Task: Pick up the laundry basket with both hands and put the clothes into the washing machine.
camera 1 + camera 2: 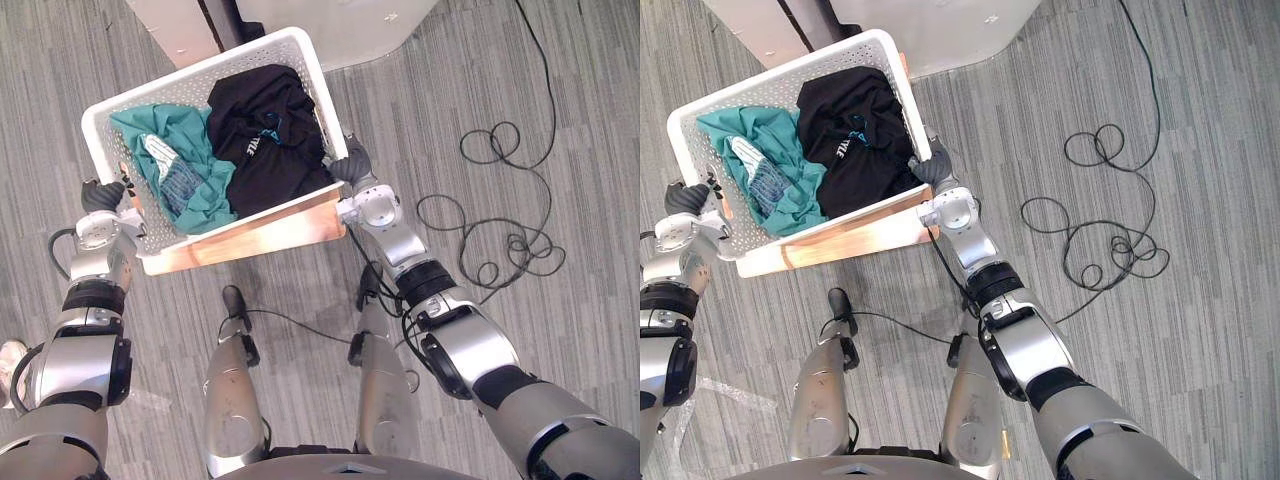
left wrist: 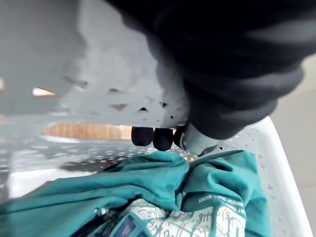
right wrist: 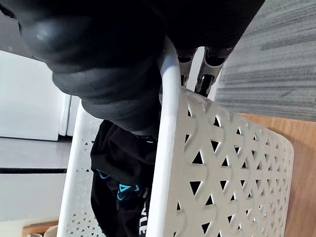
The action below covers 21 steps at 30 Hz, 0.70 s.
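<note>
A white perforated laundry basket (image 1: 300, 48) is held up in front of me, over a low wooden stand (image 1: 262, 233). Inside lie a teal garment (image 1: 175, 150) and a black garment (image 1: 262, 135). My left hand (image 1: 104, 195) grips the basket's left rim, its dark fingertips (image 2: 152, 137) curled through the wall above the teal cloth (image 2: 148, 192). My right hand (image 1: 352, 162) clamps the right rim (image 3: 167, 128), thumb inside and fingers (image 3: 207, 74) outside. A white washing machine (image 1: 345, 25) stands just beyond the basket.
Grey striped carpet (image 1: 520, 290) surrounds the stand. A dark vertical gap (image 1: 225, 22) splits the white appliance front. Clear plastic wrap (image 1: 710, 395) lies on the floor at lower left, with a person's shoe (image 1: 10, 362) nearby.
</note>
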{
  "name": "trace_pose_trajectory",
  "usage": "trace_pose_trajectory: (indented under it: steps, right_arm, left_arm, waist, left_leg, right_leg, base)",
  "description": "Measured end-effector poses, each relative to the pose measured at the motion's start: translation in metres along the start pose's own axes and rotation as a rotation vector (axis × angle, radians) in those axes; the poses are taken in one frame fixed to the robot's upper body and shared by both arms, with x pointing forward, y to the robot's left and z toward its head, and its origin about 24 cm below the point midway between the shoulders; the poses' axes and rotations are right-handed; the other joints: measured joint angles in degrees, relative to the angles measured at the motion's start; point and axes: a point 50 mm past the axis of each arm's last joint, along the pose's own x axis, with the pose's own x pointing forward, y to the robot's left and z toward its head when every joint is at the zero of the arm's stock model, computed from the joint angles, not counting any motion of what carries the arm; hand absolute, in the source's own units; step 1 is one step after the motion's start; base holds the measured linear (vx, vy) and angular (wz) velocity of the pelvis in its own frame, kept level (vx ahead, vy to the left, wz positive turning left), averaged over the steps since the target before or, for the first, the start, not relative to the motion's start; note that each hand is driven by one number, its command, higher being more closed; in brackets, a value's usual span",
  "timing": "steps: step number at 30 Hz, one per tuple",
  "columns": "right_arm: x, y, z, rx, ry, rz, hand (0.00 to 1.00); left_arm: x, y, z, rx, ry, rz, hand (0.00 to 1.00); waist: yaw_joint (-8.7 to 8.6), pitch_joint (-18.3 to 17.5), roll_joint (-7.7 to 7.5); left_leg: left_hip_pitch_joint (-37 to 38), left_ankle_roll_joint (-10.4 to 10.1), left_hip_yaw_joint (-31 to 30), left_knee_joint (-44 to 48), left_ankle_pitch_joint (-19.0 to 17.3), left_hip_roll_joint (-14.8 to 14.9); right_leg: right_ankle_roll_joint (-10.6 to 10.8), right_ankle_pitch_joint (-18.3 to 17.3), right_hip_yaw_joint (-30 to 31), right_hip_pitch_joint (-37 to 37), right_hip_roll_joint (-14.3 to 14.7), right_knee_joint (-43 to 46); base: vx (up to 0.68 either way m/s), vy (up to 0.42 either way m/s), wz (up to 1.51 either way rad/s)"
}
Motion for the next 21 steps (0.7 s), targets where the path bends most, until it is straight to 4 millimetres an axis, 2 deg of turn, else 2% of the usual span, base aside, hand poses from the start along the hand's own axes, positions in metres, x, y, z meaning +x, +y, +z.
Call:
trace_pose_trajectory:
  steps: [8,15,19,20,21]
  right_arm:
    - [-0.004,-0.001,-0.012,-0.002,0.042,0.015,1.0]
    - [-0.021,-0.005,-0.035,0.07,0.094,0.014,1.0]
    - [-0.041,-0.009,-0.061,0.12,0.168,0.007,1.0]
    - [-0.052,-0.012,-0.074,0.13,0.213,0.005,1.0]
    - [-0.054,-0.013,-0.076,0.129,0.22,0.005,1.0]
  left_arm:
    - [-0.003,-0.003,-0.013,-0.032,0.04,-0.012,1.0]
    - [-0.013,-0.008,-0.029,-0.003,0.058,-0.065,1.0]
    - [-0.027,-0.013,-0.042,-0.009,0.061,-0.123,1.0]
    - [-0.035,-0.017,-0.05,-0.022,0.071,-0.155,1.0]
    - [-0.036,-0.017,-0.051,-0.023,0.072,-0.161,1.0]
  waist:
    - [0.02,0.0,-0.01]
    - [-0.78,0.0,-0.03]
    - [-1.5,0.0,-0.06]
    - [-1.8,0.0,-0.13]
    - [-1.84,0.0,-0.13]
  left_leg:
    - [1.5,0.0,-0.3,-0.6,0.2,-0.1]
    - [4.7,0.0,-0.5,-3.0,0.9,-0.6]
    - [7.4,-0.1,-0.7,-3.2,0.8,-0.6]
    - [9.0,-0.2,-0.8,-3.4,0.6,-0.6]
    - [9.3,-0.2,-0.8,-3.5,0.5,-0.6]
  right_leg:
    - [0.1,-0.1,-0.3,1.4,-0.1,0.1]
    - [0.6,-0.8,-0.8,3.9,-0.3,0.4]
    - [0.7,-2.2,-1.1,6.2,-0.4,1.8]
    - [0.8,-3.2,-1.3,7.5,-0.5,2.7]
    - [0.8,-3.4,-1.3,7.7,-0.5,2.8]
  base:
    - [0.0,0.001,0.0]
    - [0.01,0.02,0.04]
    - [0.02,0.03,0.02]
    - [0.0,0.0,0.0]
    - [0.01,0.04,0.04]
